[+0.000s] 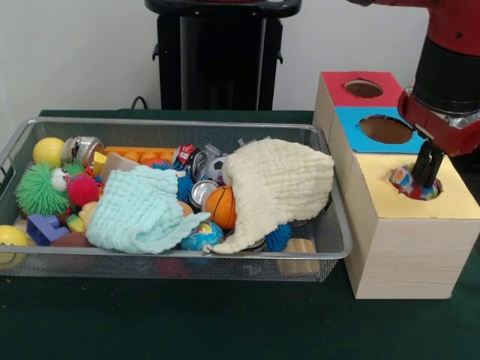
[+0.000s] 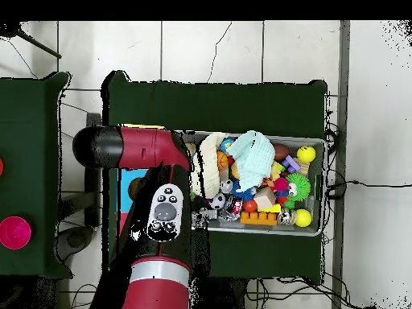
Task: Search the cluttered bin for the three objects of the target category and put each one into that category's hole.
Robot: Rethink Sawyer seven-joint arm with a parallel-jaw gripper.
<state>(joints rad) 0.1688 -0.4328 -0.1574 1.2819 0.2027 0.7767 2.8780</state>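
Can't read gripper (image 1: 424, 182) fingers; tips sunk in yellow hole (image 1: 415, 184) among colourful object (image 1: 403, 180), mostly hidden, identity unclear. Arm (image 1: 448, 67) cut by top and right edges in front view. Overhead: arm (image 2: 153, 173) covers sorting box (image 2: 129, 187) almost wholly. Cream cloth (image 1: 277, 187) and mint cloth (image 1: 139, 210) bury bin (image 1: 334, 251) contents beneath. Bin's left end cropped in front view.

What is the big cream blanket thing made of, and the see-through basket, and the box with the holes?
The cream cloth looks like soft knitted or waffle-weave fabric, matte, with a bumpy grid texture and drooping folds. The basket seems to be silvery metal wire mesh: shiny rim, fine see-through grid. The box looks like pale unpainted wood, showing grain lines, with coloured tops that may be paper or paint.
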